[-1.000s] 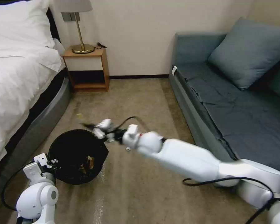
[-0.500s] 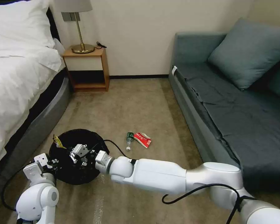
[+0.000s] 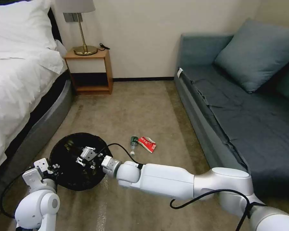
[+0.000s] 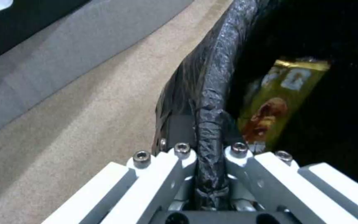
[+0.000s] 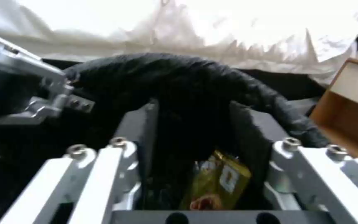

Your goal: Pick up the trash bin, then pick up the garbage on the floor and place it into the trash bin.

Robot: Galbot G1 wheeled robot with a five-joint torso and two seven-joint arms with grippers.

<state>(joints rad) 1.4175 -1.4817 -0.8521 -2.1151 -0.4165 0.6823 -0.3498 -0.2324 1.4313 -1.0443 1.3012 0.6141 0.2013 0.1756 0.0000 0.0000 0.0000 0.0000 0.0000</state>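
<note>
Head view: the trash bin (image 3: 70, 166) sits at lower left of the frame, its black liner open upward, with the left gripper (image 3: 53, 169) pinching the rim on the near-left side. The right gripper (image 3: 83, 158) hangs over the bin's mouth, its arm running in from lower right. Near the centre of the frame, on the carpet, a clear bottle with a green label (image 3: 133, 143) lies just beside a red-white wrapper (image 3: 147, 143) — both light. The bottle is stiff but round, so it may roll; best taken across its body. The wrapper is thin and flat, likely needing a pinch at a raised edge.

Left wrist view: the fingers are closed on the liner-wrapped rim (image 4: 206, 124), and a gold-brown wrapper (image 4: 276, 102) lies inside the bin.

Right wrist view: the fingers (image 5: 146, 124) are spread with nothing between them — the gold-brown wrapper seems to lie below them, inside the bin, though the dark liner makes depth hard to read.
</note>
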